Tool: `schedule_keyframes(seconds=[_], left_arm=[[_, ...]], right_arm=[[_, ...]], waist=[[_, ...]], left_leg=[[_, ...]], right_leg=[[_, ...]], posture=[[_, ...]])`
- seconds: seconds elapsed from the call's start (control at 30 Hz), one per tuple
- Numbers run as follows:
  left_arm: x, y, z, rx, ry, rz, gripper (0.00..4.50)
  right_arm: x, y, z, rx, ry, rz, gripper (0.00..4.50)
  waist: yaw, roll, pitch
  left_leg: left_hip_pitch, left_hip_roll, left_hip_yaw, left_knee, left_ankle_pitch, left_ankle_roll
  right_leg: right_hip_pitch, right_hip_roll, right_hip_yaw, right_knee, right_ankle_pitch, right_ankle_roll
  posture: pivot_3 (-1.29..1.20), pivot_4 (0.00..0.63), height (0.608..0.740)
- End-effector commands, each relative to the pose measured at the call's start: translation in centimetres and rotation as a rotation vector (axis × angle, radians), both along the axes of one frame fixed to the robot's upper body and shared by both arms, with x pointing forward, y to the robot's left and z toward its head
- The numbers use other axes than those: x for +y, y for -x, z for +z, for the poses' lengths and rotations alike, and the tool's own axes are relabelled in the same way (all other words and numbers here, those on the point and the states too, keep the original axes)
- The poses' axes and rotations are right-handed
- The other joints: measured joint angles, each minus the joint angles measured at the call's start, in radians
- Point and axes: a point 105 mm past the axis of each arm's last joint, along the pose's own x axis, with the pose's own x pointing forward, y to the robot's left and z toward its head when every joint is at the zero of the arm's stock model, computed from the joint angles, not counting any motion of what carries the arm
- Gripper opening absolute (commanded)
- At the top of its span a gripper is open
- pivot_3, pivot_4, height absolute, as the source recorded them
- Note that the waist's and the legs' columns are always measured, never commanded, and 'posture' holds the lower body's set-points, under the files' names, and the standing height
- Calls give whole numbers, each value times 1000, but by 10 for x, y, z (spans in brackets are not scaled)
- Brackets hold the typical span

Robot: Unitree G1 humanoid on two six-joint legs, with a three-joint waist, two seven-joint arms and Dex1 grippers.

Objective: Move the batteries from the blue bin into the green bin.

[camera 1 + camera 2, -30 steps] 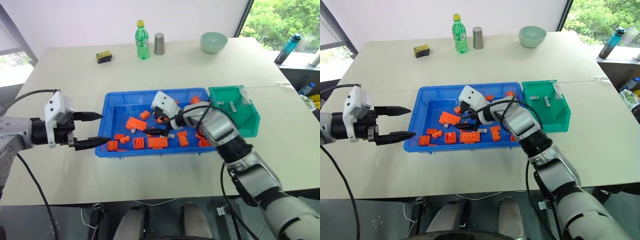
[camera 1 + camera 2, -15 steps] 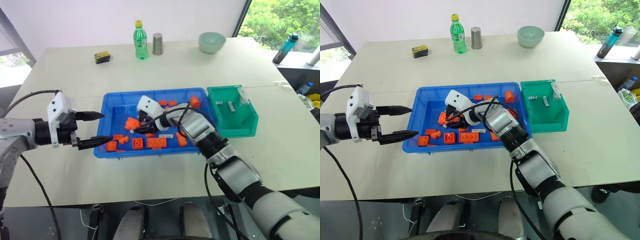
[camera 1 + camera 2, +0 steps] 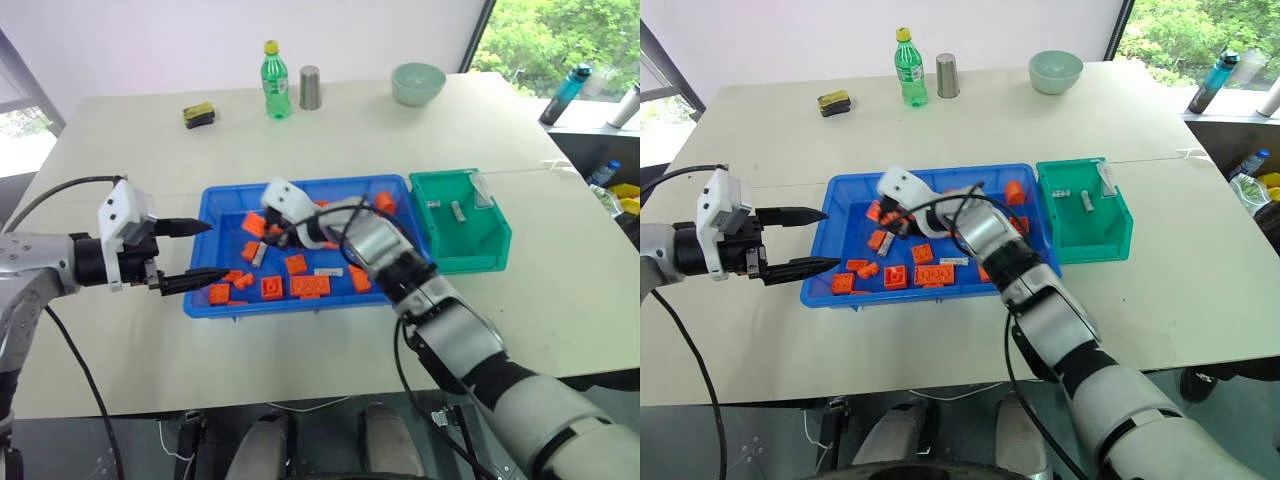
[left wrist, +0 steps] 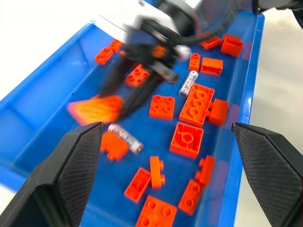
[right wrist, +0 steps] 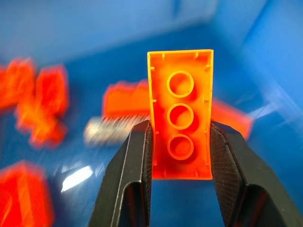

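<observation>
Glossy plastic blue bin (image 3: 205,262), glossy orange plastic brick (image 5: 180,113), matt textured black claw pads (image 5: 225,153).

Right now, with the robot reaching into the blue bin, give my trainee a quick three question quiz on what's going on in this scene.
1. True or false: the right end effector is clamped on a battery.
2. What lies on the floor of the blue bin just past the orange brick being held?
A. a battery
B. a bottle cap
C. a sponge
3. Fill in: the left end effector hovers at the blue bin's near-left edge with its fingers ____.

Key:
1. False; it grips the orange brick, hollow underside facing the wrist camera.
2. A, the battery.
3. open; nothing between them.
</observation>
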Motion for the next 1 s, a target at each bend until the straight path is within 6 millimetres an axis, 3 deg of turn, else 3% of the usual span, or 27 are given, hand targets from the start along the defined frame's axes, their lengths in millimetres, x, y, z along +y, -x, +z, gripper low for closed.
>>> schedule_keyframes(seconds=[0.03, 0.2, 0.37, 0.43, 0.67, 1.0], left_arm=[[-2, -2, 8, -46, -4, -1, 4500], [-3, -2, 8, -53, 3, 4, 4500], [-2, -1, 8, -56, 7, 15, 4500], [-1, -1, 8, -53, 9, 21, 4500], [2, -4, 6, -41, 14, 34, 4500], [1, -6, 12, -50, 9, 31, 4500]], right_arm=[[15, -5, 10, -38, -47, -21, 1613], [22, -10, 16, -94, -47, -32, 4026], [13, -4, 21, -25, -75, 29, 4026], [7, 8, 18, 28, -84, 74, 4026], [-2, 37, -4, 129, -66, 87, 4026], [-2, 25, -30, 163, -48, -3, 4026]], waist=[[-8, 0, 0], [-19, 0, 0], [-25, 0, 0], [-24, 0, 0], [-21, 0, 0], [-20, 0, 0]], left_leg=[[0, 0, -1, 0, 0, 0], [0, -3, -9, 0, 0, -1], [0, -3, -10, 0, 0, -1], [0, -3, -10, 0, 0, -1], [0, -3, -11, 0, 0, -1], [0, -3, -11, 1, 0, -1]], right_leg=[[0, 0, 0, 2, 0, 0], [0, 0, 0, 10, 0, 0], [0, 0, 0, 11, 0, 0], [0, 0, 0, 11, 0, 0], [0, 0, 0, 12, 0, 0], [1, 0, 0, 11, 0, 0]], posture=[[0, 150, 727], [0, 150, 727], [0, 150, 727], [0, 150, 727], [0, 150, 727], [0, 150, 727]])
